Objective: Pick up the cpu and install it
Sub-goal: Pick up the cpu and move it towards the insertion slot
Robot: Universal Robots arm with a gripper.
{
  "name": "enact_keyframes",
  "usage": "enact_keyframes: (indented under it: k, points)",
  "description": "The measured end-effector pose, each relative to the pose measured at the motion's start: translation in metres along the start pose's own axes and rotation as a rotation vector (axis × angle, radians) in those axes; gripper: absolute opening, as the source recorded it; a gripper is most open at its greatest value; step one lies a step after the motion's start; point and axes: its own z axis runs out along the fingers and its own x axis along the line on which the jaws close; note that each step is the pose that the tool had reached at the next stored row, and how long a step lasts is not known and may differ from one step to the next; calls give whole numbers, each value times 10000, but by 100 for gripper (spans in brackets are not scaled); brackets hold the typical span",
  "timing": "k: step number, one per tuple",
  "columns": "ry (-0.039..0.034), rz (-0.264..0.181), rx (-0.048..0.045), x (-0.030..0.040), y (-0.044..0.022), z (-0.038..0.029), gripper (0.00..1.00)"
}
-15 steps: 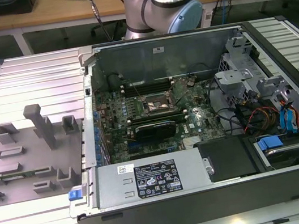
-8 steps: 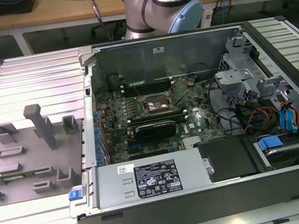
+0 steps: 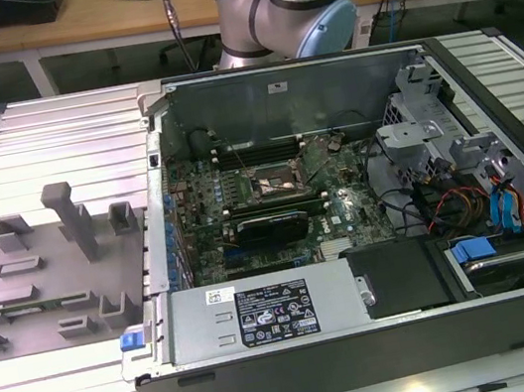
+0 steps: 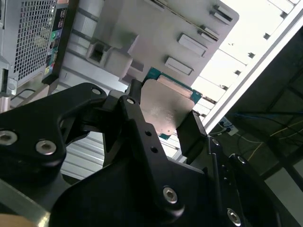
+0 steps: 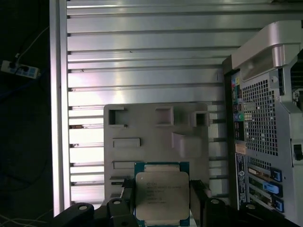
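In both wrist views the cpu [image 5: 162,194] [image 4: 166,106], a small square chip with a silver metal top and a green edge, sits clamped between the two black fingers of my gripper [image 5: 162,201] [image 4: 163,119]. One fingertip [image 4: 134,101] presses on one side of the chip and the other pad [image 4: 191,130] on the opposite side. The chip hangs in the air above the grey fixture plate [image 5: 156,142]. In the exterior view the dark socket frame [image 3: 272,182] lies on the motherboard inside the open computer case [image 3: 367,339].
The grey fixture plate [image 3: 57,291] with upright blocks lies on the slatted aluminium table [image 3: 60,129], on the exterior view's left of the case. The arm's base [image 3: 285,1] stands behind the case. Cables and drive cages [image 3: 461,183] crowd the case's right side.
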Motion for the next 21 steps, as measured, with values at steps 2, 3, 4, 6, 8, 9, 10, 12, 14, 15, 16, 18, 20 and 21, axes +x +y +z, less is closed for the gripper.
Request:
enact_keyframes:
  k: [2, 3, 4, 6, 8, 9, 10, 12, 14, 15, 16, 18, 20, 21]
  points:
    - [0, -1, 0, -46, 1, 1, 55]
    - [-1, 0, 0, -75, 2, 2, 55]
    - [0, -1, 0, -105, 4, 2, 55]
    - [0, 0, 0, -177, 6, 3, 55]
    - [0, 0, 0, -263, 10, 6, 55]
    - [0, 0, -1, -298, 11, 6, 55]
    - [2, 0, 2, -339, 12, 6, 55]
    - [3, 0, 0, -464, 17, 10, 55]
    - [5, 0, 1, -531, 20, 10, 55]
    - [6, 0, 1, -566, 21, 11, 55]
    - [5, 0, 0, -600, 22, 12, 55]
    - [5, -1, 0, -652, 24, 13, 55]
    - [6, -1, 1, -754, 28, 15, 55]
    - [6, 1, 1, -793, 30, 15, 55]
